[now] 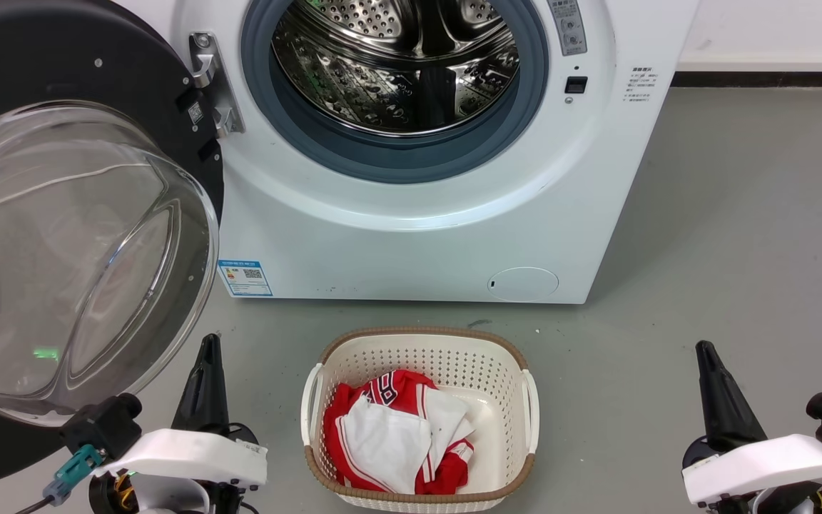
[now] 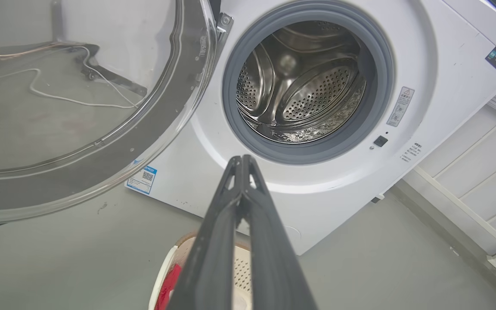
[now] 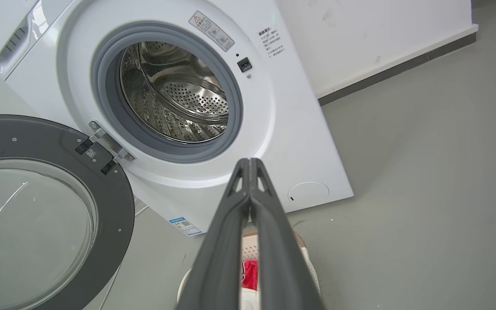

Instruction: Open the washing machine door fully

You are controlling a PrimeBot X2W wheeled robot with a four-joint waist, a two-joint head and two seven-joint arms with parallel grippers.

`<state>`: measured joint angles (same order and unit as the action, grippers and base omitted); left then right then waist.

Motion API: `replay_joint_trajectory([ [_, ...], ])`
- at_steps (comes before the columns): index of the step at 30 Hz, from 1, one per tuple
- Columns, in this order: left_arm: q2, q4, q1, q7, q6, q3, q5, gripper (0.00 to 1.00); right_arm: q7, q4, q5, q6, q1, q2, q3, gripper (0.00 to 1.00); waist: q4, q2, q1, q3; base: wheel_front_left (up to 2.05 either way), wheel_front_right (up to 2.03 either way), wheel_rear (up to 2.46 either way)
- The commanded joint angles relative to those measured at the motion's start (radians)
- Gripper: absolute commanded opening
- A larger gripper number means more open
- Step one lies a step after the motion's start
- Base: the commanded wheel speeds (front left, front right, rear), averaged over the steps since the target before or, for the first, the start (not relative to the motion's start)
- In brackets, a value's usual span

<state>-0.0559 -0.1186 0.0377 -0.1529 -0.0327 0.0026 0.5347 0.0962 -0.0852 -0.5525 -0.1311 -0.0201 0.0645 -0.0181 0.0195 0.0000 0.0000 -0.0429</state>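
One door [image 1: 61, 71] stands swung wide on its hinge, left of the one machine [image 1: 397, 235] — drum [image 1: 397, 64] open to view. The left gripper [image 1: 209, 343] and right gripper [image 1: 703, 350], two in all, sit low, each pinched closed, holding nothing. One basket [image 1: 425, 334] lies between them

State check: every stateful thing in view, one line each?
washing machine door, open, swung wide to the left on its hinge
drum, exposed, no laundry visible inside
laundry basket, holding red and white clothes
left gripper, shut, holding nothing
right gripper, shut, holding nothing
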Motion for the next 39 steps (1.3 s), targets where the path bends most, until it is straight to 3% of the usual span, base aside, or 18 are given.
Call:
replay_joint_trajectory([
  [1, -0.001, 0.009, 0.028, 0.008, -0.006, 0.005, 0.040, 0.00, -0.004, 0.006, -0.044, 0.000, 0.034, 0.009, 0.000, 0.00, 0.000, 0.0000, 0.0000, 0.001, 0.00, 0.00, 0.00],
  [39, 0.002, -0.056, 0.054, 0.135, -0.053, 0.059, 0.548, 0.00, -0.083, -0.073, -0.565, 0.000, 0.081, 0.019, -0.021, 0.00, -0.008, 0.0000, 0.0000, 0.015, 0.00, 0.00, 0.00],
])
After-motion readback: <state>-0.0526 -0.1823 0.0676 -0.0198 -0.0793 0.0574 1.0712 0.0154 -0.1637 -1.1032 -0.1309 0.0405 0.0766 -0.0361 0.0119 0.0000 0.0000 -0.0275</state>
